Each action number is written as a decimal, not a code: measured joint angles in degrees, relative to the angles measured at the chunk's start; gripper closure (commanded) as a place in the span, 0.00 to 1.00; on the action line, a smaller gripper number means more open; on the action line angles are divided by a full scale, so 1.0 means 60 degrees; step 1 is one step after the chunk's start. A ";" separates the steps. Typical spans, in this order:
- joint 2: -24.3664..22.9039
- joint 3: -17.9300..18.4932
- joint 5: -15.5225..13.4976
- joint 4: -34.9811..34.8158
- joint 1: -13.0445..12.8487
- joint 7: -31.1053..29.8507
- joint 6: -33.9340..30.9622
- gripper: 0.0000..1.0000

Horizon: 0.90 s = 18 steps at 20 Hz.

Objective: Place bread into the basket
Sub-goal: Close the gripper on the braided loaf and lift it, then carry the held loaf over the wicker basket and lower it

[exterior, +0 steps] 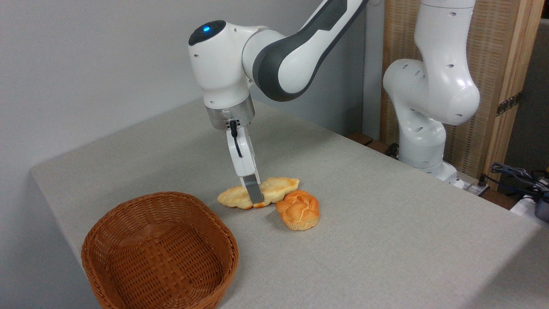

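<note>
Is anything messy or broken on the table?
Nothing stands out. The braided loaf and the round bun lie whole on the table, the basket sits upright and empty, and the gripper is at the loaf.

The end effector [254,194] shows only one finger [253,191], edge-on; the other is hidden behind it, so its grip cannot be judged. That finger covers the middle of the bread [257,192]. The basket [159,251] is cut off by the bottom edge (its near rim is lost), as is the tabletop [386,240] at the right.
</note>
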 measured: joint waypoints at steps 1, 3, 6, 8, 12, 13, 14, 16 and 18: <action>0.0000 0.0001 0.0000 0.0001 0.0000 0.0000 0.0000 0.72; 0.0001 0.0002 -0.0023 0.0032 0.0000 -0.0019 -0.0057 0.68; 0.0005 0.0031 -0.0497 0.0517 0.0009 -0.0181 -0.1227 0.68; 0.0007 0.0092 -0.0704 0.1118 0.0032 -0.0421 -0.2326 0.68; 0.0097 0.0659 -0.1533 0.2438 0.0093 -0.0537 -0.3335 0.67; 0.0242 0.0792 -0.1914 0.2812 0.0159 -0.0541 -0.3340 0.67; 0.0458 0.0855 -0.2175 0.3202 0.0255 -0.0628 -0.3338 0.67; 0.1120 0.0905 -0.2482 0.4162 0.0454 -0.0977 -0.3314 0.60; 0.1891 0.0905 -0.2583 0.5097 0.0603 -0.1211 -0.3028 0.60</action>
